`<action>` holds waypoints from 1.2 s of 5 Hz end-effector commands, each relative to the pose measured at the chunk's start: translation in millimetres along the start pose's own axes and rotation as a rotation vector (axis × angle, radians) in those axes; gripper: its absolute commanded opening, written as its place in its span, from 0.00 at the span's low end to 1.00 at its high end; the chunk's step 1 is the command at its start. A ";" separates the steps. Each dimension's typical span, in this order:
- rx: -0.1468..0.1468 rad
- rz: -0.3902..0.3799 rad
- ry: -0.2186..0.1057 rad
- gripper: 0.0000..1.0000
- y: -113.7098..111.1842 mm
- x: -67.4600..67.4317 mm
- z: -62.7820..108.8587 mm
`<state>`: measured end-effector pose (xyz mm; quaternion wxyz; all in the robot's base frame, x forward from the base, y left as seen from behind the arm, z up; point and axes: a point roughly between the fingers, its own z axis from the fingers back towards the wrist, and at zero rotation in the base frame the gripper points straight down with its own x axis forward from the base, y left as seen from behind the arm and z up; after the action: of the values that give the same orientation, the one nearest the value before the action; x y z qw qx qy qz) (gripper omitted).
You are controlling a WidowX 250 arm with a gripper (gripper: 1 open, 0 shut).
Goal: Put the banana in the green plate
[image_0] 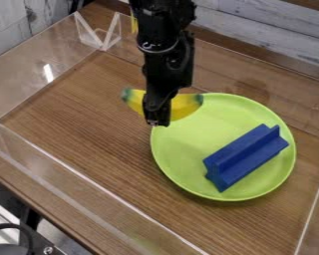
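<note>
Clearly the fingers (157,113) pinch the banana (183,105) tight.

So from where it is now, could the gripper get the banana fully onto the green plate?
Probably yes. The gripper, jaws shut on the banana, sits at the green plate's upper-left rim. The near part of the plate is bare; the blue block lies farther right, so it should not block a short move.

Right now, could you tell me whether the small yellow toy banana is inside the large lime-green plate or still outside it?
Mostly outside: the small yellow toy banana lies at the large lime-green plate's upper-left rim, largely over wood.
</note>
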<state>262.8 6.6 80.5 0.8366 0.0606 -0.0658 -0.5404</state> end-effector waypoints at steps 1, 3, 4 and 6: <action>0.056 -0.004 -0.031 0.00 3.9 4.9 12.5; 0.063 -0.006 -0.043 1.00 -0.2 5.8 7.6; 0.062 0.000 -0.049 1.00 -3.2 6.5 0.6; 0.062 -0.010 -0.060 1.00 -7.1 7.9 -11.6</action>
<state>258.0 -0.4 62.1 0.8337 0.0645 -0.0959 -0.5400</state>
